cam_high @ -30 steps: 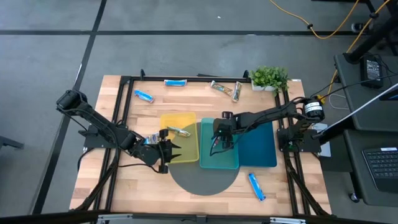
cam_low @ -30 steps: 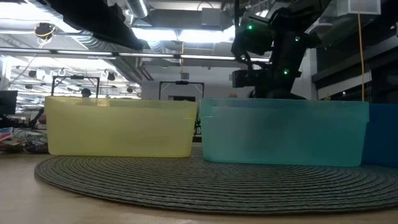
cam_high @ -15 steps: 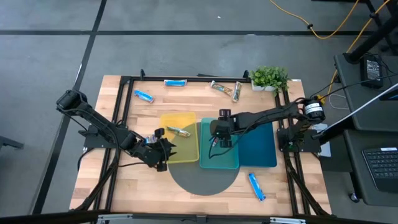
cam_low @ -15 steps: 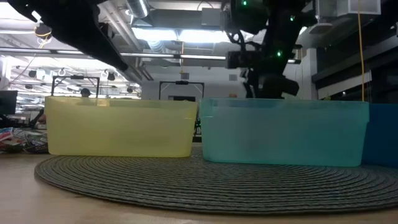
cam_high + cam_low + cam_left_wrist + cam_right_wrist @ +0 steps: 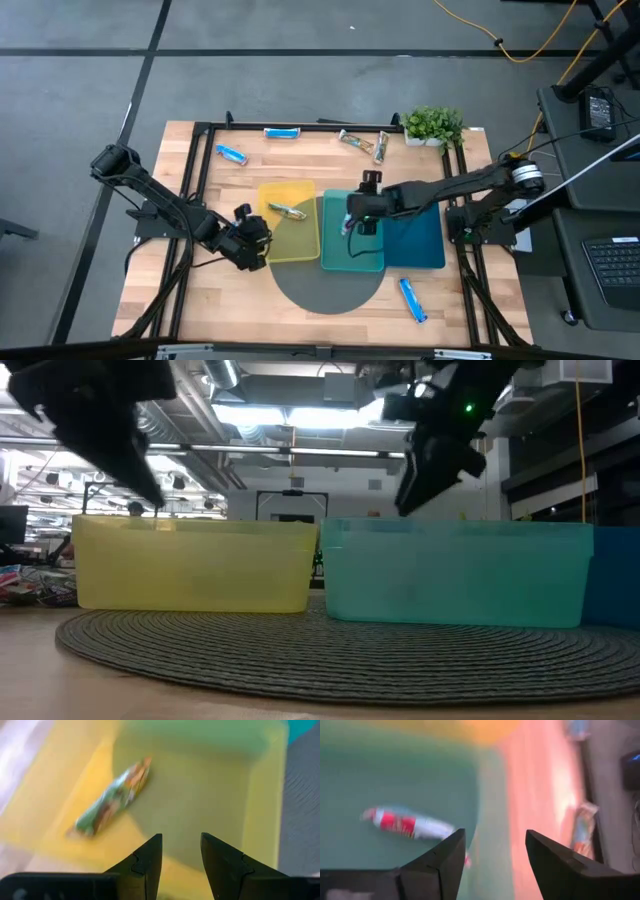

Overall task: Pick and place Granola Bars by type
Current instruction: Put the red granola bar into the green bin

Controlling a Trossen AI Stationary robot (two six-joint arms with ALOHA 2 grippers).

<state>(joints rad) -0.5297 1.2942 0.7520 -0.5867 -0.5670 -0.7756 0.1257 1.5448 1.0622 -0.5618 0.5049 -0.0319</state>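
A green-and-tan granola bar [image 5: 112, 797] lies flat on the floor of the yellow tray [image 5: 300, 245]. My left gripper [image 5: 181, 852] hovers open over that tray's left rim [image 5: 262, 215], slanting down, with nothing between its fingers. A red-and-white bar [image 5: 407, 824] lies on the floor of the teal tray [image 5: 365, 262]. My right gripper [image 5: 495, 855] hangs open above it, also with nothing between its fingers. Loose bars rest on the wood: blue ones [image 5: 231, 154], [image 5: 281, 132], [image 5: 412, 299] and two tan ones [image 5: 350, 139], [image 5: 381, 147].
Yellow, teal and dark blue trays [image 5: 415, 240] stand side by side, the yellow and teal ones partly on a round grey mat [image 5: 330, 290]. A potted plant [image 5: 433, 125] sits at the far right corner. A black frame [image 5: 200, 128] runs along the table's edges. Bare wood lies near the front edge.
My right gripper has risen from inside the teal tray to above its rim. My left gripper has rolled about its own line and tipped further down over the yellow tray's left rim. No bar has moved.
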